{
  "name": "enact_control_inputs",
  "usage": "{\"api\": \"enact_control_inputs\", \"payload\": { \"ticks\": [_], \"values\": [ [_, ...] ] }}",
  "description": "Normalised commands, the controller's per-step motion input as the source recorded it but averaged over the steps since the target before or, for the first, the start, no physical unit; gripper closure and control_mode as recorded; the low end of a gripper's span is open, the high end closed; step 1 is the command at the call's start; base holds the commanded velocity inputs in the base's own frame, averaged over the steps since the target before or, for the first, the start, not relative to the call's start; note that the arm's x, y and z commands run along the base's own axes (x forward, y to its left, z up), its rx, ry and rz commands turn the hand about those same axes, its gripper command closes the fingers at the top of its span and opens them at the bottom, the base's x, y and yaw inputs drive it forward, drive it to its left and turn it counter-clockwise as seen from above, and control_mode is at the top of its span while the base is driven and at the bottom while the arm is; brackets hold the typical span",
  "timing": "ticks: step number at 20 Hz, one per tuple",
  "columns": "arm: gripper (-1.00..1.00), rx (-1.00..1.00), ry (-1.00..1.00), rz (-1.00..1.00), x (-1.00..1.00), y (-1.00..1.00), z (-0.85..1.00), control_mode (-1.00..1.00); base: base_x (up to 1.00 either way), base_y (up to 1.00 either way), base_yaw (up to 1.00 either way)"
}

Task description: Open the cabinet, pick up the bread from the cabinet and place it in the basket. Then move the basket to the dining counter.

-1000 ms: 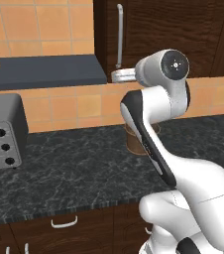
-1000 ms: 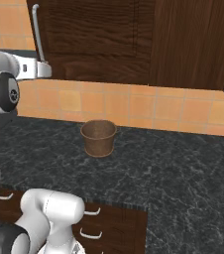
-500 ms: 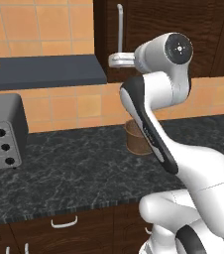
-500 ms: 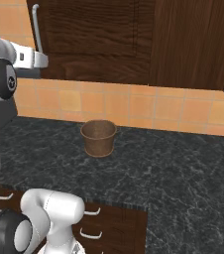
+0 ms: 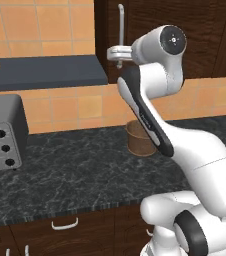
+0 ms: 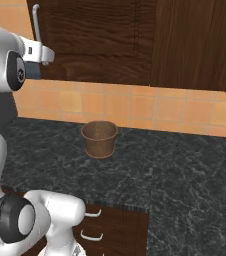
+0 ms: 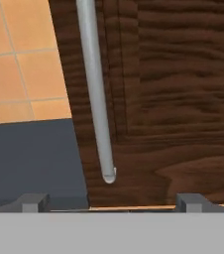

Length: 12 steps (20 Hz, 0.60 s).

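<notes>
So, the tall dark brown wooden cabinet (image 7: 173, 99) is right in front of your hand, and its door is shut, so the bread inside is hidden from you. The long silver bar handle (image 7: 95, 89) runs down the left side of the door, and its rounded bottom end sits a little below the space between your two small dark finger tips. Your white robot gripper (image 5: 116, 54) is spread wide and holds nothing. It hangs in front of the lower part of the handle, near it but not touching. To do this step well, keep the hand at this height so the bar sits between the tips, not below them. Then push forward until the bar is well inside, and only then squeeze. If you squeeze too low, I think the tips will slip off the rounded end. Pull gently and let the door swing in its own curve. The small round brown woven basket (image 6: 99, 139) waits on the black speckled stone counter (image 6: 175, 165) below, near the orange tiled wall (image 6: 110, 104). Keep your arm high so you do not bump it.
</notes>
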Motion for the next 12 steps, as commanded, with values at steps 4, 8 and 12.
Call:
{"api": "enact_control_inputs", "payload": {
  "ticks": [4,8,12],
  "values": [
    [-1.0,0.0,0.0,0.0,0.69,0.0,-0.04,-1.0,0.0,0.0,0.0],
    [-1.0,0.0,0.0,0.0,0.72,0.0,-0.15,-1.0,0.0,0.0,0.0],
    [-1.0,0.0,0.0,0.0,0.62,0.0,-0.15,-1.0,0.0,0.0,0.0]
  ]
}}
